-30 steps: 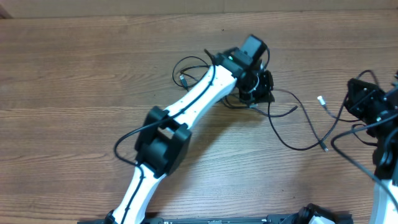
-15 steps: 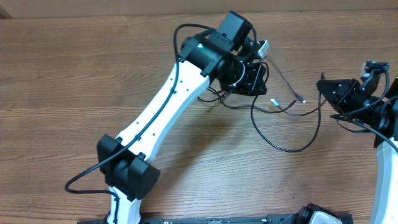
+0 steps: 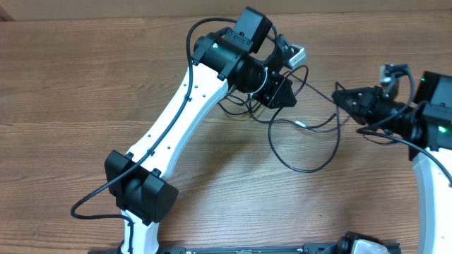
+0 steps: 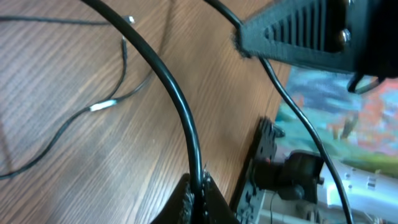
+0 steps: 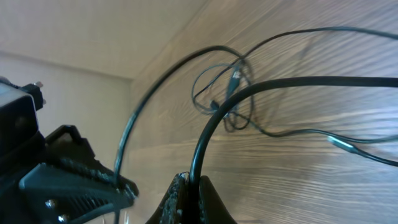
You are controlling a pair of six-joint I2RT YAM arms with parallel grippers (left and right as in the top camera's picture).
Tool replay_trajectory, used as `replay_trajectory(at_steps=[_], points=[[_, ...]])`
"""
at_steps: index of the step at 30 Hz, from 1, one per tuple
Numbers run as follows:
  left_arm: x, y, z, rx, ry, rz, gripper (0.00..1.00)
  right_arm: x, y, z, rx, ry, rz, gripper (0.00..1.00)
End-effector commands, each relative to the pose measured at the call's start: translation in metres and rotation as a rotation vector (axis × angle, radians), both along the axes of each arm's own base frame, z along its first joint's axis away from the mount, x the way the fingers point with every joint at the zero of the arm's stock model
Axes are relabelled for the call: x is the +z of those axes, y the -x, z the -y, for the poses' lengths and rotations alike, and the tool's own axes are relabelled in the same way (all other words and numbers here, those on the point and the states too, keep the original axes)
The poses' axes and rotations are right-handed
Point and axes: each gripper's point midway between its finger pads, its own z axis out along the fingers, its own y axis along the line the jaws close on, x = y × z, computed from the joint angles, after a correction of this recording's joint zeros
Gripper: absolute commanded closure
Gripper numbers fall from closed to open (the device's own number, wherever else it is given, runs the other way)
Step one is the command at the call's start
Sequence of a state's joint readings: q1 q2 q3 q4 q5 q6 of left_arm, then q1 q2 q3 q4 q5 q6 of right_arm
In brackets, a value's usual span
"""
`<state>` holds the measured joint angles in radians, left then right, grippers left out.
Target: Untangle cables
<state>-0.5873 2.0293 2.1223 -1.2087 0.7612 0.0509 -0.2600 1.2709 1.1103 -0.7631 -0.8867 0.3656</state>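
Thin black cables (image 3: 304, 144) lie in loose loops on the wooden table between my two arms, with a small tangle (image 3: 244, 107) under the left wrist. My left gripper (image 3: 281, 90) is shut on a cable; in the left wrist view the cord (image 4: 180, 106) rises from between the fingers (image 4: 200, 193). My right gripper (image 3: 344, 99) is shut on a cable too, seen as a black cord (image 5: 214, 124) leaving the jaws (image 5: 189, 193). A strand hangs slack between the two grippers. A small knot of loops (image 5: 227, 93) shows in the right wrist view.
The wooden table (image 3: 85, 85) spreads wide on the left and front. The left arm's white link (image 3: 176, 127) crosses the middle. A silvery plug end (image 3: 302, 125) lies among the loops. The table's back edge (image 3: 106, 17) runs along the top.
The left arm has swung left and back, lifting the cable. The right gripper has moved left toward the middle, holding its cable. The loops have been dragged left and drawn out.
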Motion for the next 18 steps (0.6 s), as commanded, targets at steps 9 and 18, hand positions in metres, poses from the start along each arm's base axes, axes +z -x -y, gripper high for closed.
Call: replay_trajectory(at_steps=[9, 18], points=[[0.000, 0.019, -0.009, -0.214, 0.024, 0.120, 0.96, 0.003, -0.018, -0.041, 0.062, -0.088, -0.036, 0.95], [0.001, 0.018, -0.008, -0.234, 0.037, 0.148, 0.96, -0.010, -0.023, -0.055, 0.074, -0.108, -0.098, 0.79]])
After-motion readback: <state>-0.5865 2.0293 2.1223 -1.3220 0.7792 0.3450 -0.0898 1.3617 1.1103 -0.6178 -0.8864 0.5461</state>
